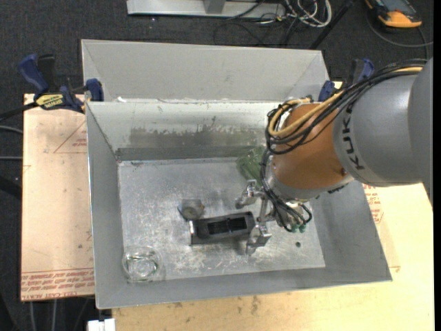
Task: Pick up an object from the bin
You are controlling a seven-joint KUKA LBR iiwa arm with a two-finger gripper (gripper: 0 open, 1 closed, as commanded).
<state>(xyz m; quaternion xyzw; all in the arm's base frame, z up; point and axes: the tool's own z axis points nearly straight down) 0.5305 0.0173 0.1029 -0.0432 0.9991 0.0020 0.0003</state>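
Gripper [253,221] sits at lower centre of frame, fingers spread wide, one either side of the right end of a black oblong holder [219,228] lying flat on the bin [158,185] floor. Judged stiff, light, somewhat slick; grasp across its short width.

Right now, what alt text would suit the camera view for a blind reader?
The gripper, fingers open, is down at the right end of a black box in the middle of a grey bin. A small grey lump lies beside the box, and a clear round thing in the near left corner.
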